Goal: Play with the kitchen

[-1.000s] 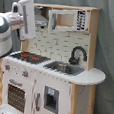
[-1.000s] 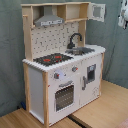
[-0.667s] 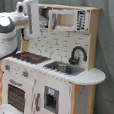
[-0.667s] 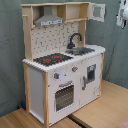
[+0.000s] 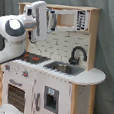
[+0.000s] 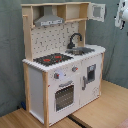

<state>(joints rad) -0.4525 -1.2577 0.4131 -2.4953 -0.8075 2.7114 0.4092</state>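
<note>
Hand (image 5: 53,20) raised before open microwave door; stovetop (image 5: 35,57) below hand, faucet (image 5: 77,54) beyond. Finger state: open.

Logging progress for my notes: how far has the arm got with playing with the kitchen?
Nothing looks done: the kitchen has its oven door shut. In hand: in the first exterior view the arm reaches toward the open microwave door. Touching any part is still left.

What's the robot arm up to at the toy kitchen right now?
Gripper raised near the open microwave door, fingers open. Kitchen upright, oven door shut, stovetop bare. Nothing in the way.
</note>
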